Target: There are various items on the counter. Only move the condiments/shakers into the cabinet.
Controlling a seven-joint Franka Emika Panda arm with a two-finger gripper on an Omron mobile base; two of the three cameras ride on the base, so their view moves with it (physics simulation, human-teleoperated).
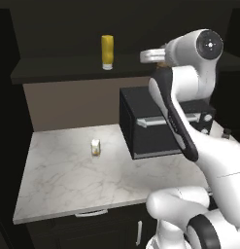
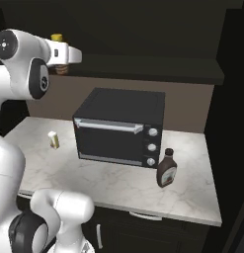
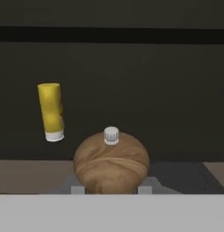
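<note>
Pepper shaker sits clenched between the claw tips, at cabinet shelf height.

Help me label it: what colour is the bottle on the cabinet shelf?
Yellow bottle, white cap downward; clearest in the left base view.

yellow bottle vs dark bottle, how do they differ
The yellow bottle stands cap-down on the cabinet shelf; the dark bottle stands cap-up on the counter, right of the toaster oven. The yellow one is a straight-sided tube; the dark one swells wide below a narrow neck. The yellow one is put away, the dark one not yet. Both are upright condiment containers.
</note>
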